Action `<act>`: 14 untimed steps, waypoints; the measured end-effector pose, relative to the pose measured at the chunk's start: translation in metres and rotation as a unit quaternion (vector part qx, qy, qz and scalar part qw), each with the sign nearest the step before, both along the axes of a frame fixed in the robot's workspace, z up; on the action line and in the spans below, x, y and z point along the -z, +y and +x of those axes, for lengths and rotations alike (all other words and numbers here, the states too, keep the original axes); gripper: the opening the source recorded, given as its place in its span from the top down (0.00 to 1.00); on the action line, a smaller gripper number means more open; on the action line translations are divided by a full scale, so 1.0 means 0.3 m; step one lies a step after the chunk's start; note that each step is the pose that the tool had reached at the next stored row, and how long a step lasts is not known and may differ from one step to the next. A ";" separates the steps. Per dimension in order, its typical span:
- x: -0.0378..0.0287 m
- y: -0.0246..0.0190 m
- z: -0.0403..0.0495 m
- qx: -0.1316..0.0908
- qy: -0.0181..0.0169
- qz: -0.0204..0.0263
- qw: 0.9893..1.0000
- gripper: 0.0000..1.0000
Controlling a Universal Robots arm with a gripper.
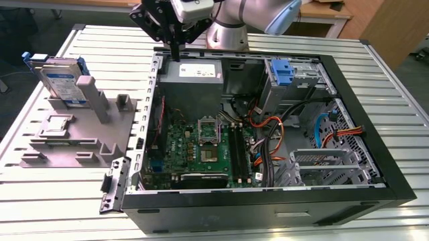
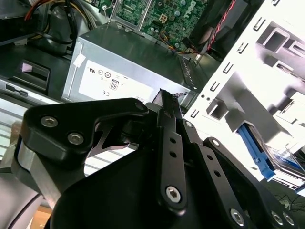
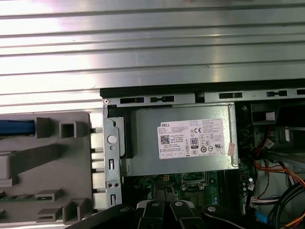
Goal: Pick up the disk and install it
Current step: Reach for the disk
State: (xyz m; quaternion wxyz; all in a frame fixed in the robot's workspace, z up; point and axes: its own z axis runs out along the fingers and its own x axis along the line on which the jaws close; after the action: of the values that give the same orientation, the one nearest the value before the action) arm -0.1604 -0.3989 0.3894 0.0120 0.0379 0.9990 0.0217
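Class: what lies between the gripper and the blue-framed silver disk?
In the exterior view, between the black gripper and the silver, blue-framed disk: the computer case's metal side wall, bare ribbed metal table, then a grey plastic post.

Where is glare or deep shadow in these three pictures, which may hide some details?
Second wrist view: glare washes out the metal drive cage. First wrist view: bright bands of reflection cross the ribbed table. Exterior view: light is fairly even, though the inside of the computer case is dimmer than the table.
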 end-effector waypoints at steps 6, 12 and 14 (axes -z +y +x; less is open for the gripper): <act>0.002 0.000 -0.012 0.000 0.000 0.000 1.000 0.90; 0.003 0.000 -0.023 0.000 0.001 0.000 1.000 0.90; 0.004 0.000 -0.026 0.000 0.001 0.000 1.000 0.90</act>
State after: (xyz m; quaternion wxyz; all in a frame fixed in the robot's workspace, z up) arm -0.1683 -0.3989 0.3883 0.0114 0.0379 0.9990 0.0217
